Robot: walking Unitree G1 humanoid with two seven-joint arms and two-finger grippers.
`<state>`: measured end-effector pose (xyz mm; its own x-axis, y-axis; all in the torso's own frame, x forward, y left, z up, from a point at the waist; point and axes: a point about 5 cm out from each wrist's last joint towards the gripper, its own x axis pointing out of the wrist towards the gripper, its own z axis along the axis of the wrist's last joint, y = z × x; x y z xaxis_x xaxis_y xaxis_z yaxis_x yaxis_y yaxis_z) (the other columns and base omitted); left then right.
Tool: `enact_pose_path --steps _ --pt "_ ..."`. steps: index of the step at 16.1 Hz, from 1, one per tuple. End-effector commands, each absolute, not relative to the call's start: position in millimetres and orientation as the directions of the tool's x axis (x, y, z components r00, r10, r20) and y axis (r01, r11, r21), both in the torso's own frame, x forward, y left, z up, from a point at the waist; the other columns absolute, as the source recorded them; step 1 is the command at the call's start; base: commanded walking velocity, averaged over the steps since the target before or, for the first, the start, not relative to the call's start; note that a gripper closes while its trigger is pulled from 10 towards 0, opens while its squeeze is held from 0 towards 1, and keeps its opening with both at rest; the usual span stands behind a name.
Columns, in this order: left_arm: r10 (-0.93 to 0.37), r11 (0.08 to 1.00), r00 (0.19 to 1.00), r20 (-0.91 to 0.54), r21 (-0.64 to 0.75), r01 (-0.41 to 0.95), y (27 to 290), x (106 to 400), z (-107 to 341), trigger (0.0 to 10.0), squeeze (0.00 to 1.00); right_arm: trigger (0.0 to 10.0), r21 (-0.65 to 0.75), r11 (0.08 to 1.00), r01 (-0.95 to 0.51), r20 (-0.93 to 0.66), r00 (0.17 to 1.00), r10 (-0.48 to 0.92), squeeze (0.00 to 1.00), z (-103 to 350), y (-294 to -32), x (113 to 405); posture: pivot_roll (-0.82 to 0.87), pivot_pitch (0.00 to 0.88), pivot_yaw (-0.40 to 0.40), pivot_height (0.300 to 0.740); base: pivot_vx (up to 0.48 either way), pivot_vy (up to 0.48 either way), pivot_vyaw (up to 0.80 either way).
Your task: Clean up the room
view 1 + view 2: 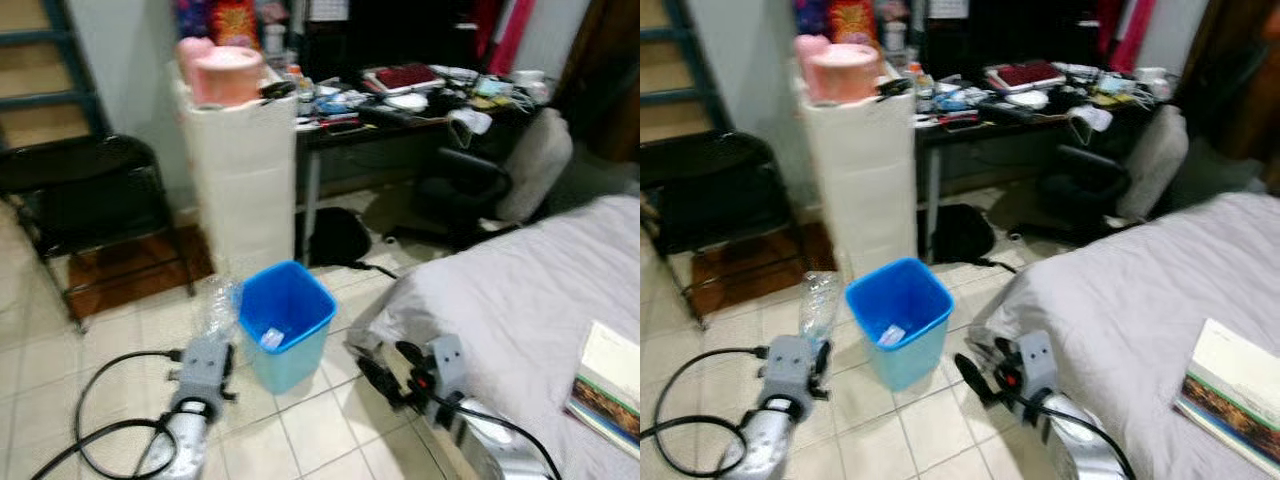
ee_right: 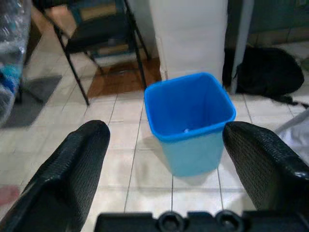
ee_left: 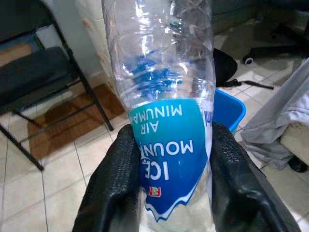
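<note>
Left gripper (image 3: pixel 169 183) pinches a bottle (image 3: pixel 164 96) at the bin's (image 1: pixel 288 322) nine o'clock — right gripper (image 2: pixel 178 169) spread wide.

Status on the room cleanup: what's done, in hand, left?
Done: one small scrap already lies in the blue bin. In hand: the left gripper is shut on a plastic bottle beside the bin, not yet over it. The right gripper is open, facing the bin. Left: drop the bottle; desk clutter and a book on the bed.
</note>
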<state>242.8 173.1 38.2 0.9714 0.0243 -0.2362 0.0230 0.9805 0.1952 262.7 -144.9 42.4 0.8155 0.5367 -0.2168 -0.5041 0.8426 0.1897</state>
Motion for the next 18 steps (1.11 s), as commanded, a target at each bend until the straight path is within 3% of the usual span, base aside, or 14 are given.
enact_pose_path --steps 1,5,9,18 --pt "-0.017 0.982 0.982 -0.190 0.182 0.052 163 250 47 10.0 0.00 10.0 0.179 0.858 -0.481 -0.252 0.821 0.512 0.00 37 -154 260 0.01 0.054 -0.020 0.740 0.472 0.000 -0.80" --pt "-0.025 0.982 0.983 -0.184 0.180 0.058 162 254 49 10.0 0.00 10.0 0.174 0.859 -0.481 -0.246 0.824 0.511 0.00 36 -152 263 0.02 0.050 -0.020 0.740 0.472 0.000 -0.80" --pt "-0.013 0.984 0.983 -0.185 0.173 0.045 162 253 47 10.0 0.00 10.0 0.172 0.850 -0.498 -0.249 0.812 0.527 0.00 36 -150 264 0.03 0.052 -0.025 0.740 0.472 0.000 0.00" --pt "-0.005 0.986 0.982 -0.190 0.161 0.036 160 251 44 10.0 0.00 10.0 0.148 0.827 -0.542 -0.287 0.777 0.560 0.00 32 -144 264 0.03 0.058 -0.038 0.740 0.472 0.000 0.54"
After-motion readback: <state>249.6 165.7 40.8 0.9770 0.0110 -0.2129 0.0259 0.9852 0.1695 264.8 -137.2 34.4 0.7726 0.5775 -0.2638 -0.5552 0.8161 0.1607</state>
